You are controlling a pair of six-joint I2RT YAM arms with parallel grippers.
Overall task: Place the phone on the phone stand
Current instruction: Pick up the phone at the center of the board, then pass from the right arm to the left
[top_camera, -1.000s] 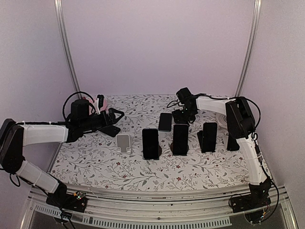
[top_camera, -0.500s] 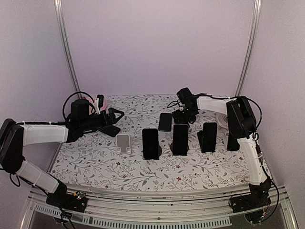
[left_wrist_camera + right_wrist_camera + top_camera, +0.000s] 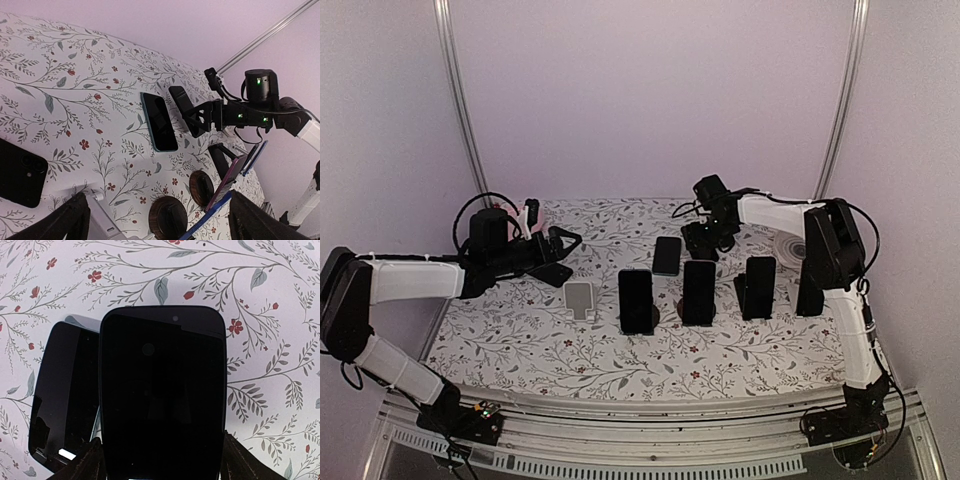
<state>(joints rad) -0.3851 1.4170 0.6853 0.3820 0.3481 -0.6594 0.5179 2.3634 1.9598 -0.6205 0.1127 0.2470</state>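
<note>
My right arm [image 3: 770, 215] reaches to the far middle of the flower-printed worktop [image 3: 520, 340]. Its jaws are clamped across the width of a black glass-fronted slab phone [image 3: 162, 395]. They stand fairly wide apart only because the phone is broad, with a pad [image 3: 87, 465] against each long edge near its lower end. The phone hangs clear above the cloth with its screen turned to my wrist camera. It sits just right of a second dark phone with a teal rim [image 3: 667, 256], which lies flat and partly behind it in my view.

I judge the side grip to be deliberate — it leaves the phone's short edges free to settle into a cradle without my pads fouling the lip.

In the near row, the small white plastic phone stand [image 3: 580, 298] at the left end is empty, so I take it for the target. To its right, dark phones lean upright on round dark bases [image 3: 636, 300]. I cannot tell whether the rightmost holder is occupied.

My left arm [image 3: 410, 280] lies out along the left side. Its jaws are spread fully and hold nothing, hovering over another black phone with twin lenses [image 3: 20, 172] that lies flat just beyond the white stand. That spot is close to my likely path, so the carry should come in from the right.
</note>
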